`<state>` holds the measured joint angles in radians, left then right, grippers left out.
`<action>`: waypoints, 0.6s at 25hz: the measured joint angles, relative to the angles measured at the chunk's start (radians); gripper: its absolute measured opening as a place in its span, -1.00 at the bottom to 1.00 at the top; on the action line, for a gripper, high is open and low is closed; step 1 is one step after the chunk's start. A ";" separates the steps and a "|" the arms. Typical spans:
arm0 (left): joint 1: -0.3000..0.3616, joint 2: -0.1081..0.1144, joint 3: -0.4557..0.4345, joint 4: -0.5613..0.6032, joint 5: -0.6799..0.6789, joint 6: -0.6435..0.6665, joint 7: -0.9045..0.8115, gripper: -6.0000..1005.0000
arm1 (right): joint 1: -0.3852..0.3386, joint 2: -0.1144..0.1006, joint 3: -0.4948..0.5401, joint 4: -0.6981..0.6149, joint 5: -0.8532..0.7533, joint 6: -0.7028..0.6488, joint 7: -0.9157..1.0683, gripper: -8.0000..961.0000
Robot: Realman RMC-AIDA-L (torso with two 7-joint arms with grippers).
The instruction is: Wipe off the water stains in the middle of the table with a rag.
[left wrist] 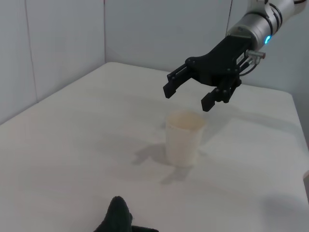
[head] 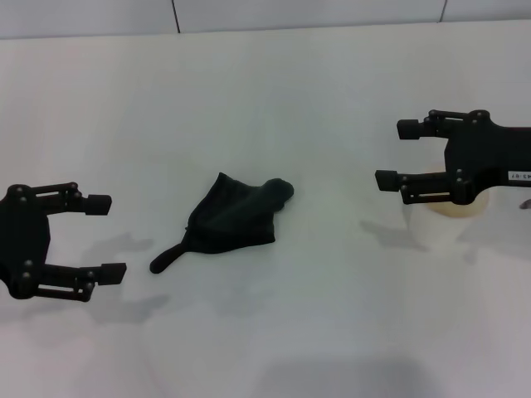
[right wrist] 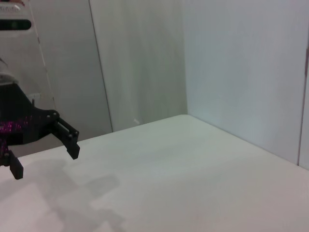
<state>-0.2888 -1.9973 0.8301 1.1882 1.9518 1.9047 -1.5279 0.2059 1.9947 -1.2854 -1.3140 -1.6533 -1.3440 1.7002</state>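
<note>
**Rag loose mid-table, both grippers clear of it**

I see the rag (head: pixel 235 220) lying crumpled in the middle of the table (head: pixel 332 332), held by nothing. My left gripper (head: pixel 104 236) hovers just to its left, fingers spread and empty. My right gripper (head: pixel 394 154) hangs spread over the cup (left wrist: pixel 184 137), well apart from the rag and touching nothing.

I can make out no water stains, so this fits either a rag waiting to be used or one set down after wiping.

If I do take it up, I'd grip the bunched body rather than the thin tail, and I judge the cup easy to tip, so strokes should stay short of it.
</note>
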 joint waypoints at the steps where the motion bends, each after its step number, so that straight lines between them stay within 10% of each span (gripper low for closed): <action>1: 0.000 0.000 0.000 -0.001 0.000 0.000 0.001 0.78 | 0.002 0.000 0.000 0.000 -0.003 0.000 0.000 0.72; 15: -0.001 -0.003 -0.001 -0.001 -0.005 -0.001 0.003 0.78 | 0.006 -0.004 0.010 -0.001 -0.006 -0.015 0.010 0.72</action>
<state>-0.2902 -2.0003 0.8288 1.1876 1.9471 1.9037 -1.5249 0.2122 1.9905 -1.2758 -1.3147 -1.6592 -1.3595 1.7102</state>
